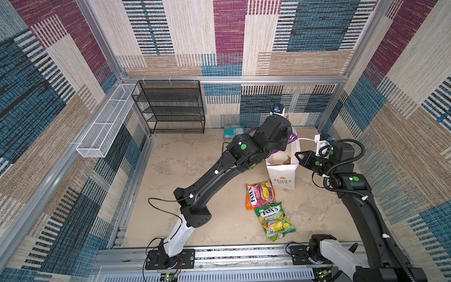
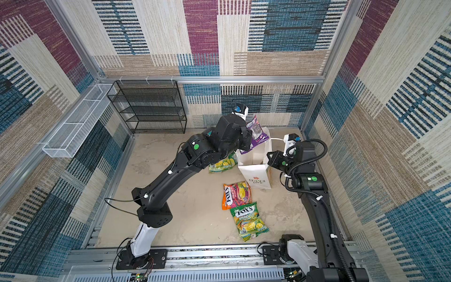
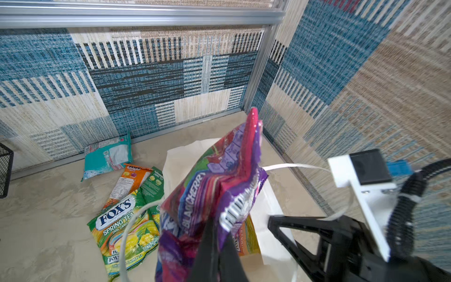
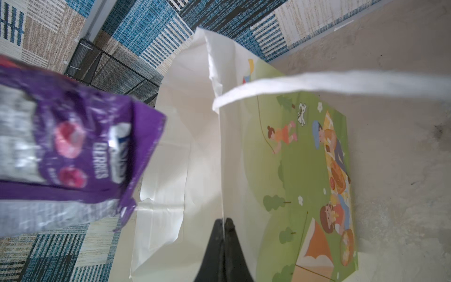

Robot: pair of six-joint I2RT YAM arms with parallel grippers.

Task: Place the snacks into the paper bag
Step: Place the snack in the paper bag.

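Left gripper (image 3: 216, 228) clamped on purple packet (image 3: 210, 193) above open paper bag (image 2: 256, 174), right gripper (image 4: 223, 221) pinching bag's rim, orange packet (image 1: 260, 195) lying on tabletop (image 1: 195, 171)

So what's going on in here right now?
The left arm's fingers are shut on a glossy purple candy packet, holding it over the open tall white paper bag. The right arm's fingers pinch the bag's rim. One orange packet shows inside the bag; an orange FOX'S packet, a green Spring Tea packet and a teal packet lie on the sandy floor.
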